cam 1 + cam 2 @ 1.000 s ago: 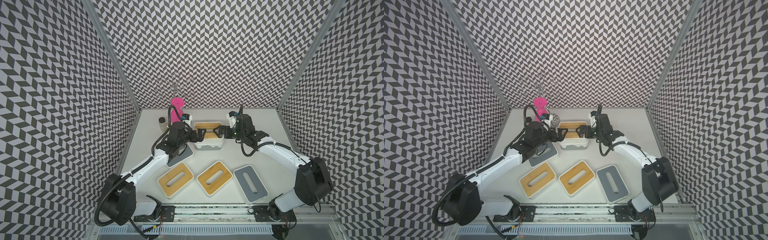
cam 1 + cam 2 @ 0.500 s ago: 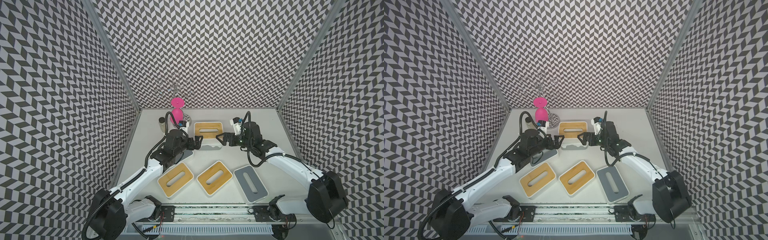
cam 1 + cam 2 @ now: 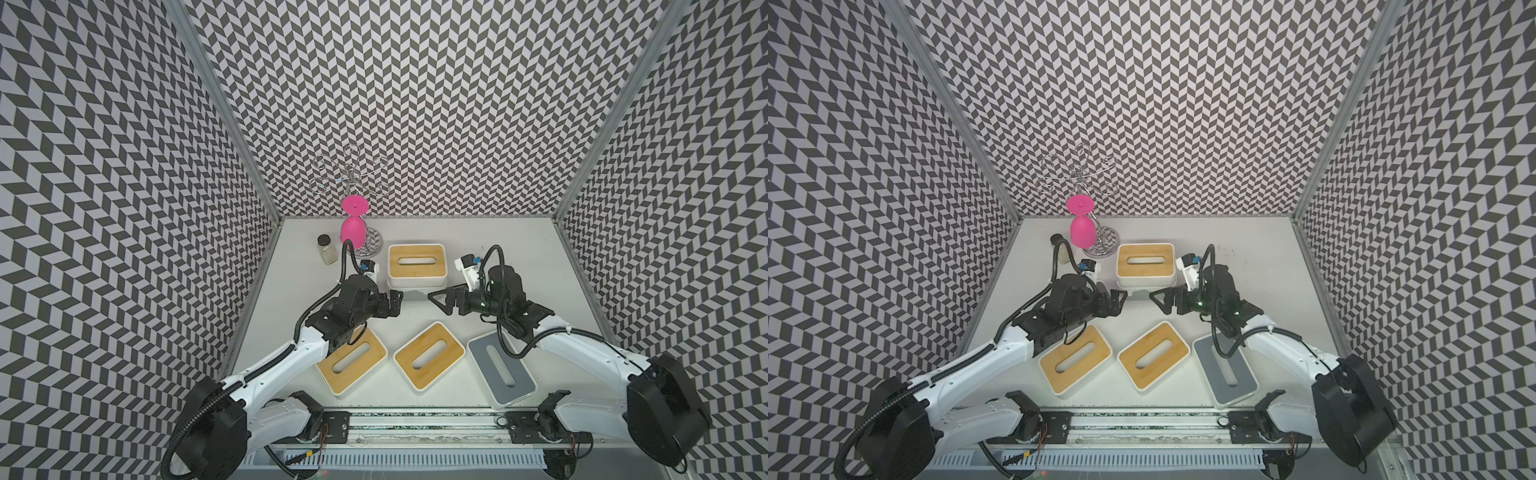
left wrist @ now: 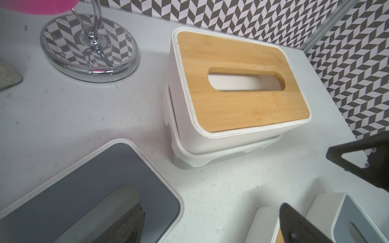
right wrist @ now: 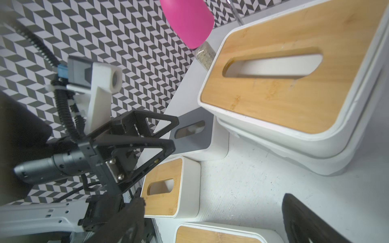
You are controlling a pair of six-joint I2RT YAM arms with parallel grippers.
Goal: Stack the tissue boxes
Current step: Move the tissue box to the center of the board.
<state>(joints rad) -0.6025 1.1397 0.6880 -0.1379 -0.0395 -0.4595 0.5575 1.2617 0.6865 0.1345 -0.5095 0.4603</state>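
The left gripper (image 3: 395,303) and right gripper (image 3: 440,301) were seen spread open and empty, just before the started stack (image 3: 417,266) at the back of the worktop (image 3: 519,249). Loose tissue boxes (image 3: 429,355) were left nearer the front. The top box seemed set slightly askew, so the stack could be toppled by a careless placement.

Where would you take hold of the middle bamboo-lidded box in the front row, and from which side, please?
Probably from above: on the bamboo-lidded box, one jaw into the oblong slot, the other outside the long wall facing the back. It lies flat, looks too broad to span, and that side faces bare table; the grey box crowds the other.
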